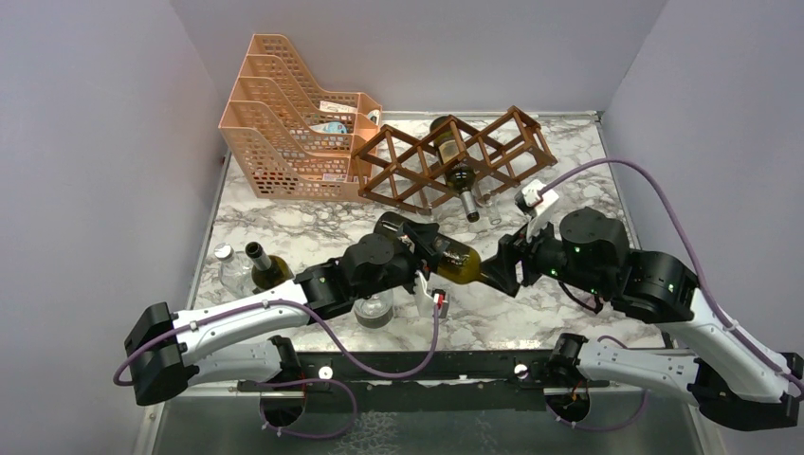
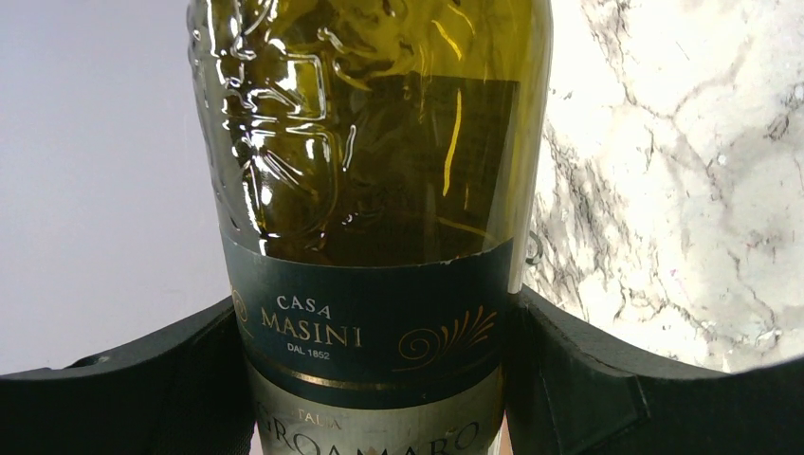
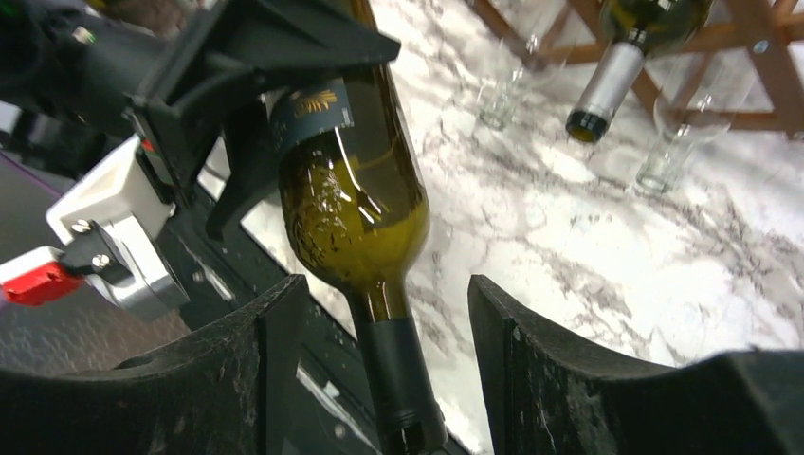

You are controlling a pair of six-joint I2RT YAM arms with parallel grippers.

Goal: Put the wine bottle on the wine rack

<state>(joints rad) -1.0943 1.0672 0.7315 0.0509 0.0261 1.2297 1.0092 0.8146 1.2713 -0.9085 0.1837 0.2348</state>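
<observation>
Both arms reach inward over the desk (image 1: pixel 313 227) and meet at the wine bottle (image 1: pixel 462 263), held nearly level above the marble. The left gripper (image 1: pixel 422 248) has its jaws clamped on the labelled body. The right gripper (image 3: pixel 379 289) has its jaws apart beside the neck, a gap only its wrist view shows. The wine rack (image 1: pixel 493 156) stands beyond, near the far edge
</observation>
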